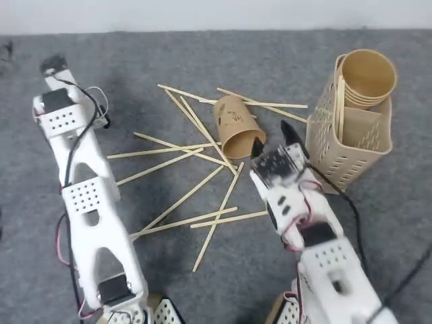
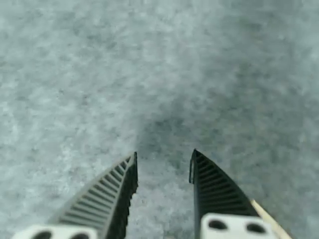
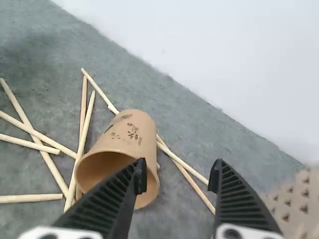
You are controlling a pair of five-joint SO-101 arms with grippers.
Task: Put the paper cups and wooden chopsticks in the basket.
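A brown paper cup (image 1: 236, 125) lies on its side amid scattered wooden chopsticks (image 1: 182, 199), its mouth facing my right gripper (image 1: 272, 137). That gripper is open just short of the cup's rim. In the right wrist view the cup (image 3: 119, 154) sits beside and slightly beyond the open right gripper (image 3: 178, 172), with chopsticks (image 3: 82, 129) under and around it. The beige basket (image 1: 351, 152) at the right holds stacked cups (image 1: 368, 77) and a few chopsticks (image 1: 339, 108). My left gripper (image 1: 54, 66) is at the far left, and my left gripper (image 2: 163, 162) is open over bare carpet.
Grey carpet (image 1: 202, 61) covers the table. The left arm (image 1: 88, 196) stretches along the left side, away from the chopsticks. The basket's corner (image 3: 294, 204) shows close to the right gripper. A pale wall (image 3: 224, 50) rises behind the carpet's far edge.
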